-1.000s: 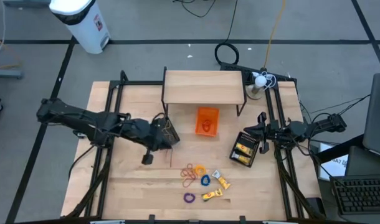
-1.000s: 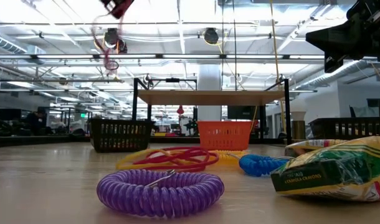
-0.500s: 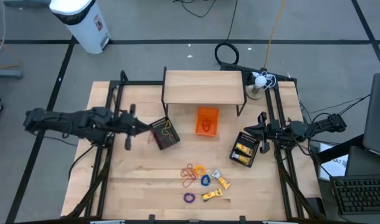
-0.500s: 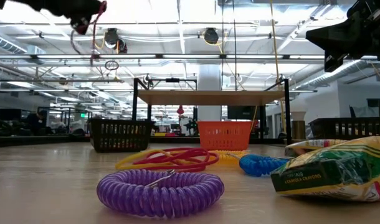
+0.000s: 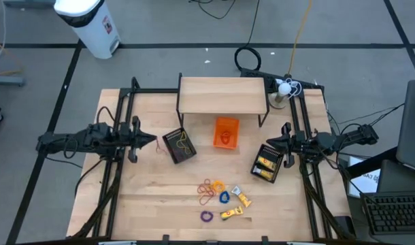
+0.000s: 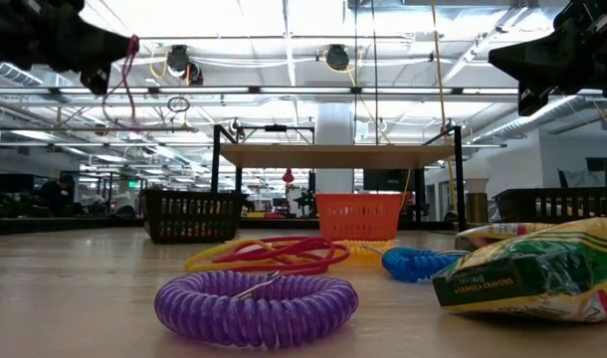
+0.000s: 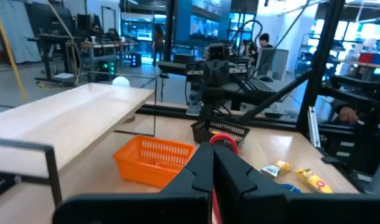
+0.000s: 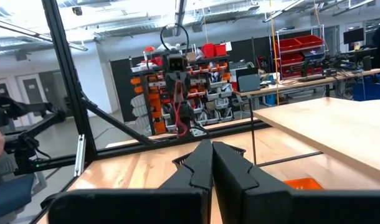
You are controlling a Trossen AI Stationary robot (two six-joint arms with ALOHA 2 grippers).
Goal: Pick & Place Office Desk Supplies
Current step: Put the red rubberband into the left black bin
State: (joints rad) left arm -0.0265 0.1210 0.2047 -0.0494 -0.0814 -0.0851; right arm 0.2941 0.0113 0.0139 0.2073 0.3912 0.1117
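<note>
My left gripper [image 5: 152, 141], clenched on a red rubber band [image 6: 121, 80], must carry it to the black basket [image 5: 179, 145] just ahead.

Black basket [image 5: 179, 145] contents (too small)

Two slim black jointed arms, each ending in a dark two-fingered claw.

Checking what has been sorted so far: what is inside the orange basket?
Seen from above, the orange basket holds something small and red, its kind unclear. In the low view its mesh wall hides the contents.
</note>
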